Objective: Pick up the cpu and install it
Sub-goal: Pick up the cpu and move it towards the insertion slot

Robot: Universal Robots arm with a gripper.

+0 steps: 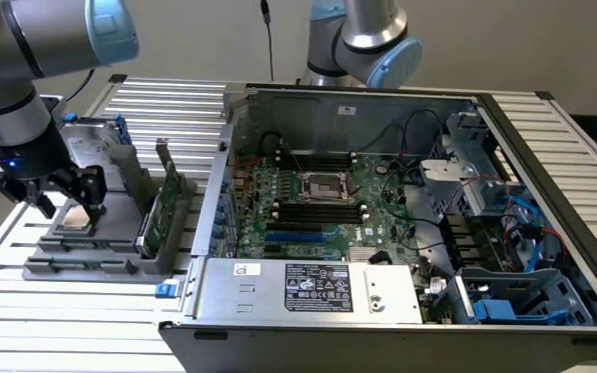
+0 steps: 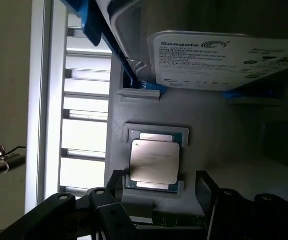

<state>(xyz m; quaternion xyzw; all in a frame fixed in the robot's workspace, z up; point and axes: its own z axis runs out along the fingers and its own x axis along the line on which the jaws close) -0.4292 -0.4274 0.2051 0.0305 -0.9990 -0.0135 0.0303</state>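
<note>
1. jaws wide apart, nothing held; one finger each side of the cpu (image 2: 153, 161), w/ a gap showing btw each finger and the chip.
2. cpu lies flat, metal top up, in its square seat on the grey holder (image 1: 81, 260).
3. gripper (image 1: 71, 208) points straight down over it; arm (image 1: 13, 109) rises near-vertical above it.
4. same holder: hard drive (image 2: 218, 55) w/ white label & blue brackets near the cpu; green circuit card (image 1: 164, 210) on edge toward the exterior view's right.
5. open pc case (image 1: 382, 95) at exterior view's right, motherboard socket (image 1: 328, 186) mid-board.
6. all on a slatted metal table (image 1: 60, 326); pale wall behind.
</note>
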